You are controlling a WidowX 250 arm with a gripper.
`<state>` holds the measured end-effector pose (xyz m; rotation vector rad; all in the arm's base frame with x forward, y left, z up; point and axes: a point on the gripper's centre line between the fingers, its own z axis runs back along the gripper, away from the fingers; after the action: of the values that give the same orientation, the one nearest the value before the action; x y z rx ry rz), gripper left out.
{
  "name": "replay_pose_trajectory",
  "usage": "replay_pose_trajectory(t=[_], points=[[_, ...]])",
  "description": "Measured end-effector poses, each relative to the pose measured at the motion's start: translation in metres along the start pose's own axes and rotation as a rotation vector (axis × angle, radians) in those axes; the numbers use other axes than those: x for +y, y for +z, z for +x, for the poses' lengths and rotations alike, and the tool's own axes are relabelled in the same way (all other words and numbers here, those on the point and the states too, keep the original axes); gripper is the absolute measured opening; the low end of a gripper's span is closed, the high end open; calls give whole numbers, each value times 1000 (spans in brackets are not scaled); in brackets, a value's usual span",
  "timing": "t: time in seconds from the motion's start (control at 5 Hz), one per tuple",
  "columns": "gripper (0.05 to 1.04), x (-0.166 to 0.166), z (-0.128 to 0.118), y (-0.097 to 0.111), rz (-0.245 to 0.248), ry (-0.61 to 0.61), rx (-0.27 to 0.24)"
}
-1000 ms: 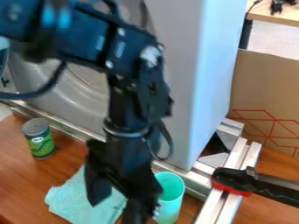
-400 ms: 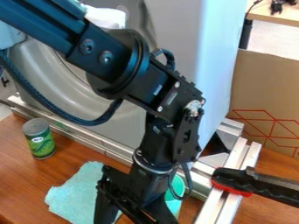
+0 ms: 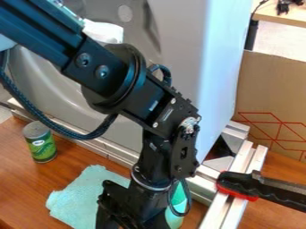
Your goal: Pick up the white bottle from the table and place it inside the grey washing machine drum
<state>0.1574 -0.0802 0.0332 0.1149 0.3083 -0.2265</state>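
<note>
From the fixed camera, with twelve o'clock at the top, the black two-finger gripper [image 3: 133, 217] hangs at six o'clock, over the near part of the wooden tabletop [image 3: 21, 179]; whether its jaws stand wide or narrow, or hold anything, I cannot tell. The turquoise cloth [image 3: 81, 194] lies rumpled at the gripper's ten o'clock, partly hidden behind it; the green cup [image 3: 174, 220] stands upright at its three o'clock, partly covered by the arm's cable — contact between gripper and cup cannot be made out. How far along things are is hard to judge: cloth and cup both sit on the wood, and nothing there marks a step as finished or left over.

As for edges, the metal rail [image 3: 113, 153] bounds the wood from ten o'clock round to four, with the grey panelled housing [image 3: 209, 53] rising behind; the black-and-red tool handle [image 3: 242, 185] juts in at three. Room to move looks tighter on the cup's side; toward nine o'clock it seems wider — wood stretches between cloth and green-labelled can [image 3: 42, 143].
</note>
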Motion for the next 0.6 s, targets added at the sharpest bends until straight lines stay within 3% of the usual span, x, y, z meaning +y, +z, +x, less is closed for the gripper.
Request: replay_pose_trajectory(t=[0.2, 0.4, 0.6], points=[[1003, -4, 1, -8, -44, -10, -83], [939, -6, 4, -14, -71, -1, -141], [708, -3, 5, -12, -71, 47, -210]])
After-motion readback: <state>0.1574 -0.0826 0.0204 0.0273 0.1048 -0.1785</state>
